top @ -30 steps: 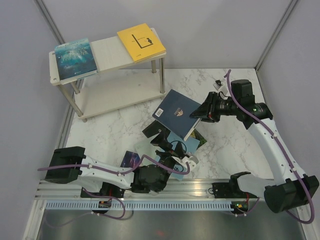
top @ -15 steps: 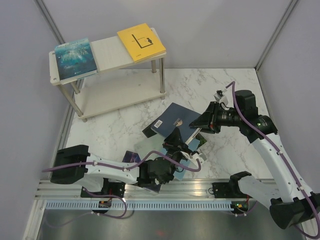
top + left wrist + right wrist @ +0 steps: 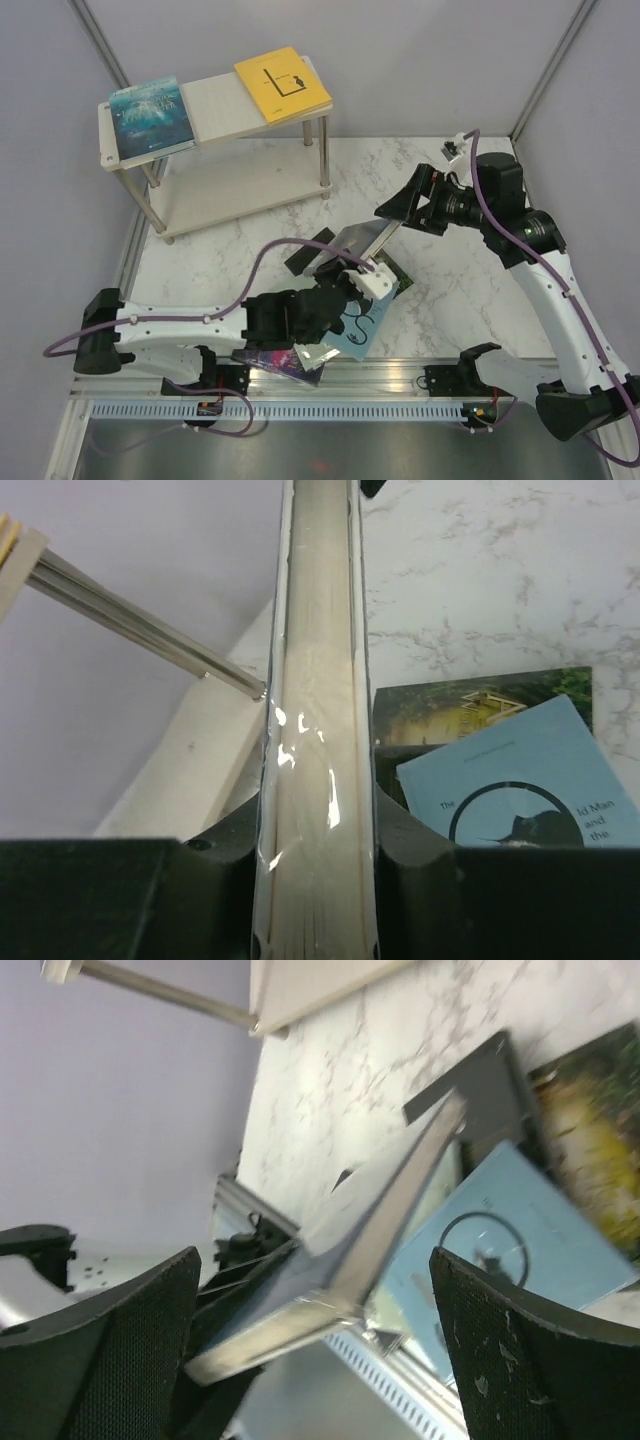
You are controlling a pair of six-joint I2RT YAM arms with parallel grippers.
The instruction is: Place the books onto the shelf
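My left gripper (image 3: 345,270) (image 3: 318,830) is shut on a navy book (image 3: 355,240), which stands on edge above the pile; its pale page edge (image 3: 318,680) fills the gap between the jaws. Just right of that book my right gripper (image 3: 398,203) (image 3: 325,1310) is open and apart from it, with the book (image 3: 370,1230) in front of its fingers. On the table lie a light blue book (image 3: 362,325) (image 3: 520,790) (image 3: 500,1240), a green-gold book (image 3: 400,275) (image 3: 470,705), a black book (image 3: 305,255) and a purple book (image 3: 275,358). The shelf (image 3: 215,105) carries a teal book (image 3: 150,118) and a yellow book (image 3: 282,85) on its top board.
The shelf's lower board (image 3: 240,185) (image 3: 190,770) is bare, with thin metal legs (image 3: 324,150) at the corners. Grey walls close the back and both sides. A metal rail (image 3: 400,375) with the arm bases runs along the near edge of the marble table (image 3: 450,290).
The right gripper opened, let go of the navy book and drew back. The left gripper shut on that book and now holds it tipped on edge, nearer the pile.
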